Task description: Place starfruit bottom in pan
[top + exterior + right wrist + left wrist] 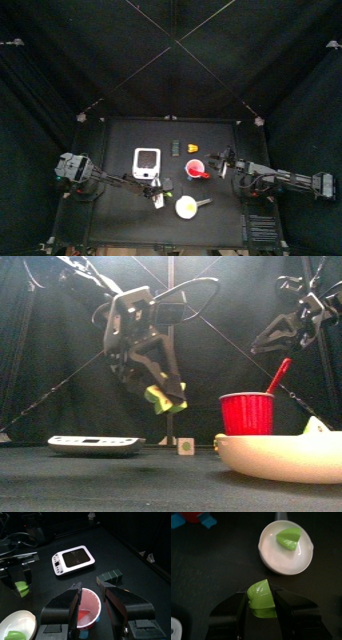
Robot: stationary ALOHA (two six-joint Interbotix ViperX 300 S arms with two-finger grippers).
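Left gripper (260, 607) has its jaws clamped on a green starfruit piece (260, 597), and it hangs in the air, not yet over the pan (271, 554) — the wrist view shows the pale pan just ahead of the jaws, and the front view has the piece well above the table. Inside the pan there's already one green starfruit chunk (289, 538) sitting against the far wall. So by my read the pick is done, the carry is partway, and what's left is to bring the held piece over the pan, lower it and let go. Beyond the pan, the right gripper (90, 597) hovers with jaws spread over the red cup (85, 614), holding nothing.
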